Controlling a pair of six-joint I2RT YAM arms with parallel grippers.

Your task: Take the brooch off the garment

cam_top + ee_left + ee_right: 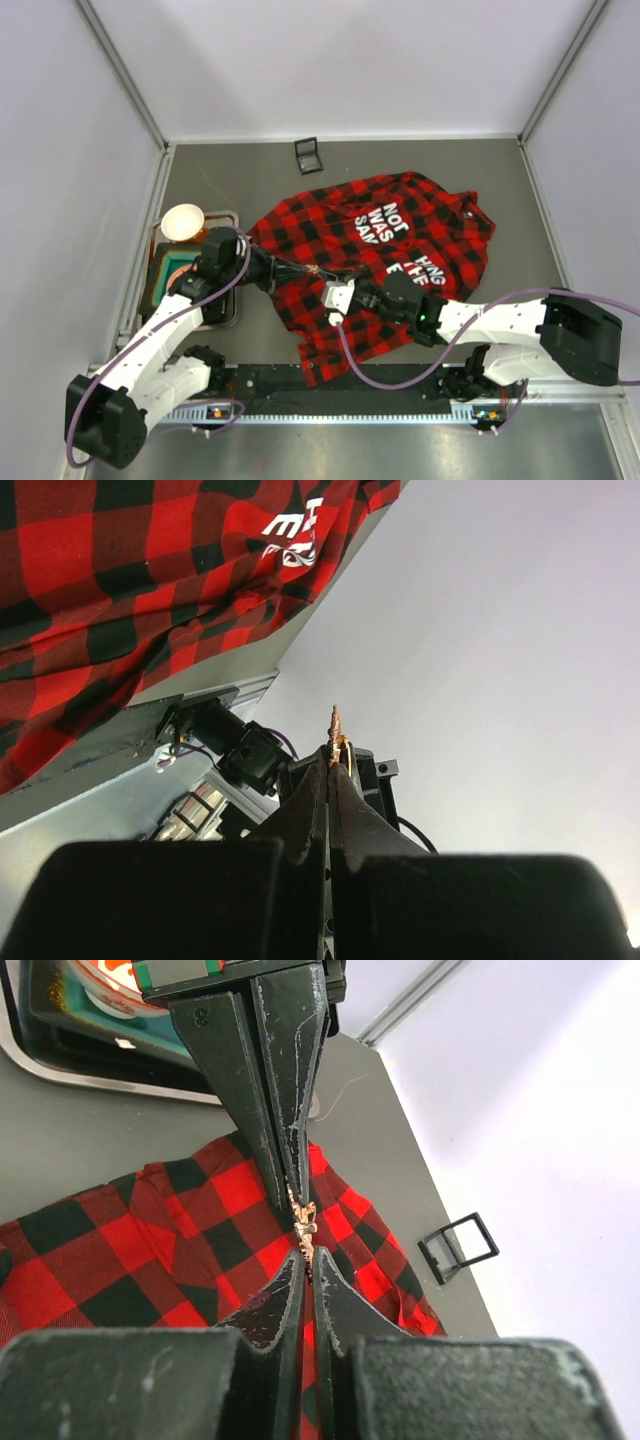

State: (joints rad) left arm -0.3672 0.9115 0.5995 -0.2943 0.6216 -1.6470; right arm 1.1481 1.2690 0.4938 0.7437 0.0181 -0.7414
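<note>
The left gripper (294, 1192) and the right gripper (308, 1258) are meeting tip to tip over the lower left part of the plaid garment (300, 225), and both are clamping the brooch (305, 1222) between them. Each pair of jaws is pressed together on an opposite end of the tiny pale, glinting pin. In the left wrist view the brooch is sticking out edge-on just past the closed fingertips and seems to be standing clear of the cloth. In the right wrist view it is showing against the plaid, so whether its pin is threading the fabric cannot be told. The main danger is that both arms are sharing a very small piece. If they are drawing apart out of step, the pin may be bending or springing out of one shallow pinch and dropping into the folds, where it would be hard to find among the checks. If the pin is caught in the weave, a lift would be dragging the shirt up with it, bunching or tearing the cloth. A release by one gripper before the other has a firm hold would be risking the same drop. The small black box (309, 155) is sitting well apart at the far edge.
</note>
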